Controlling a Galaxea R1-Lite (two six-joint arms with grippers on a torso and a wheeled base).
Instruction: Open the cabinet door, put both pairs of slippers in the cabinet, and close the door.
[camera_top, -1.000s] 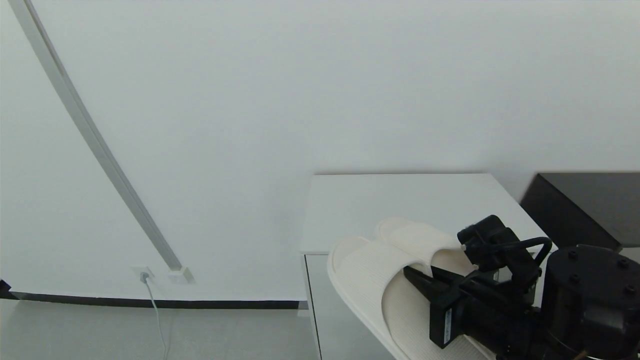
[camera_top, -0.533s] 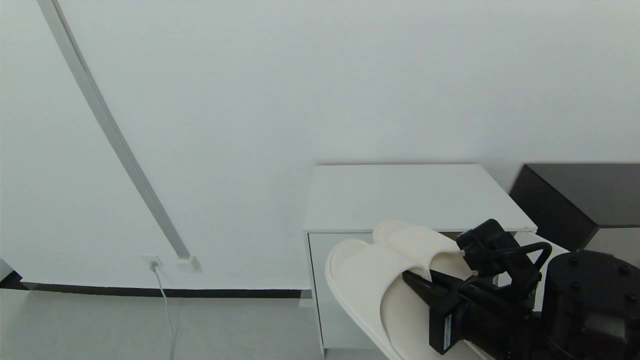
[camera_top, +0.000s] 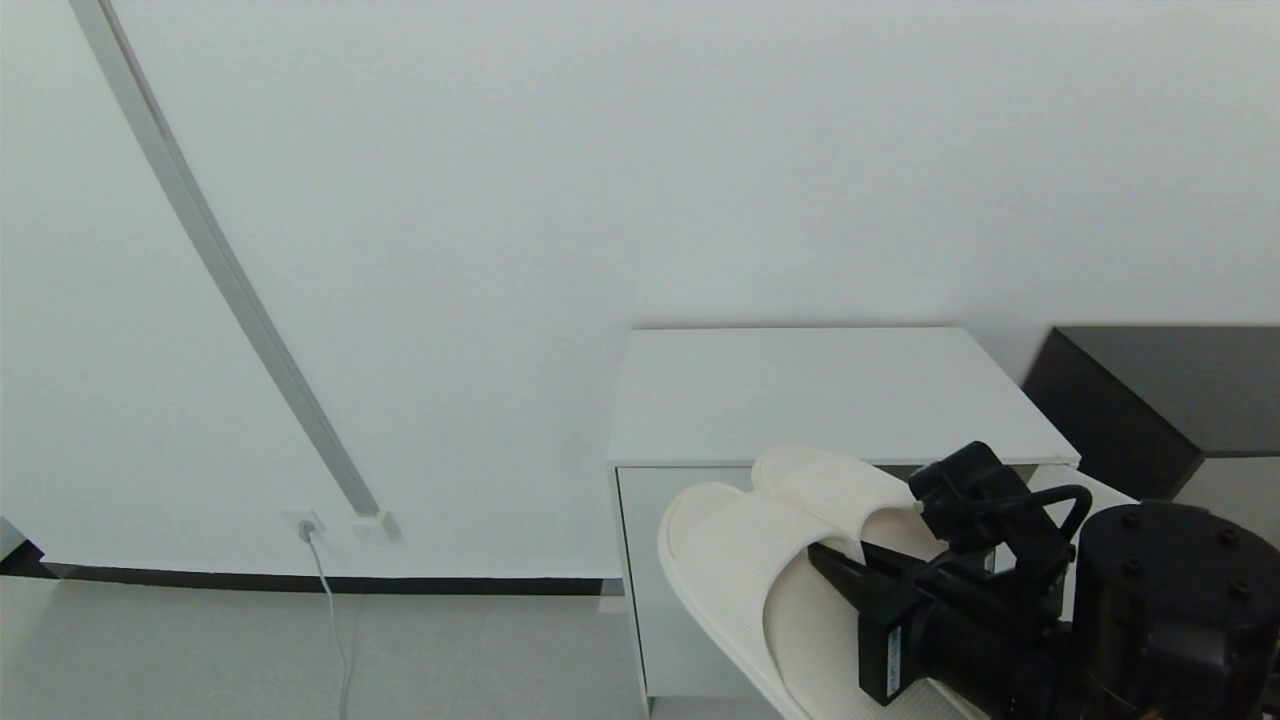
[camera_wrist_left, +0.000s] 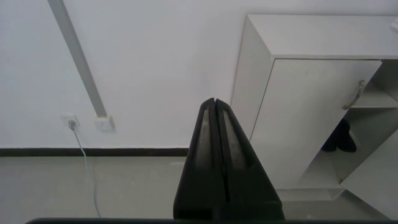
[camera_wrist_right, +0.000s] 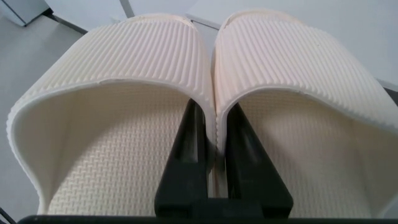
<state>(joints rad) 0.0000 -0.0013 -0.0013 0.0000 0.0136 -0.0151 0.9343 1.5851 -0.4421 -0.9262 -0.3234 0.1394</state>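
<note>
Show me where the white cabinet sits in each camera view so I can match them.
Head view: cabinet lower centre-right, behind the slippers held by the right gripper.
Left wrist view: cabinet beyond the left gripper, shelves exposed.
Right wrist view: likely the pale surface past the slippers' toes.
Shared landmark: slanted grey wall strip, in head and left wrist views.

We see cream slippers (camera_top: 740, 560) of ribbed, matt cloth, and a white cabinet (camera_top: 800, 400), smooth and matt.
</note>
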